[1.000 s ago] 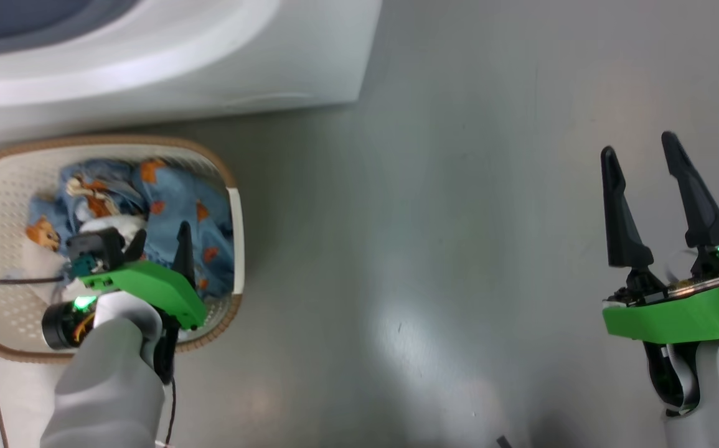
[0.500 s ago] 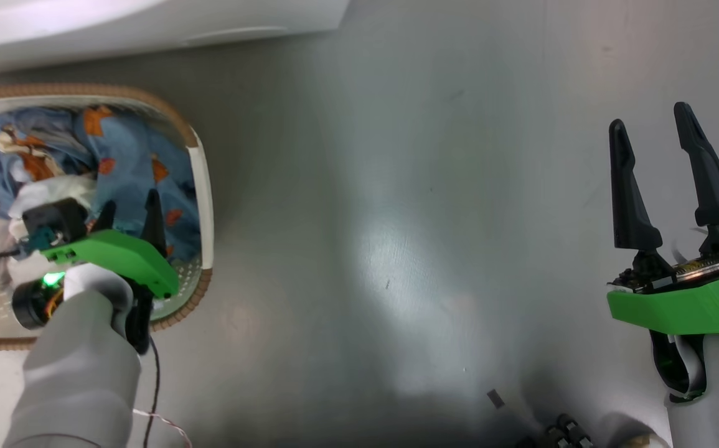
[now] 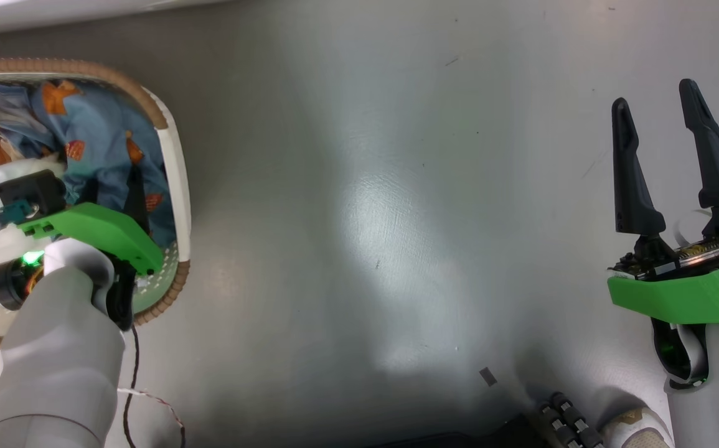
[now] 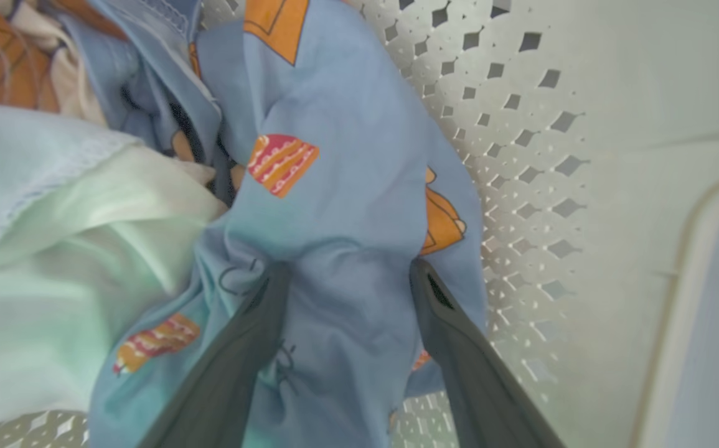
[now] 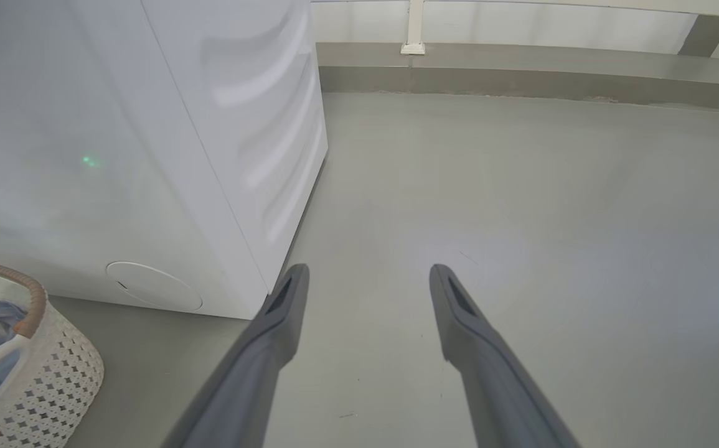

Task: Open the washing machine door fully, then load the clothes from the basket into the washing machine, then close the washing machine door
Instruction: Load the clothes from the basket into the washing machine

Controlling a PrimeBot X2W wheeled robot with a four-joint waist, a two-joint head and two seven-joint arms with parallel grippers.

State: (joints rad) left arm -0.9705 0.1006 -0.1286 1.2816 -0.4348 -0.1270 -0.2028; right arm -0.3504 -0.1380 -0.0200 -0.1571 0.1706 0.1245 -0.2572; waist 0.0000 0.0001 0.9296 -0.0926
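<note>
Left wrist view, near: left gripper point(image 4: 347, 267) down in the basket point(image 4: 521, 124), jaws spread wide astride a blue fold of the clothes point(image 4: 334, 186), not clenched. Right wrist view: right gripper point(image 5: 366, 270) released over grey floor point(image 5: 521, 249); beyond, the washing machine point(image 5: 147, 155), round flap point(image 5: 154, 286) low on its front.

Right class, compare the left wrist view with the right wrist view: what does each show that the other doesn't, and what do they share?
Left wrist: the left end effector, open, pressed into the clothes beside a white garment. Right wrist: the right end effector, open above the floor, and the washing machine with its round flap. Shared: the basket and the clothes.
</note>
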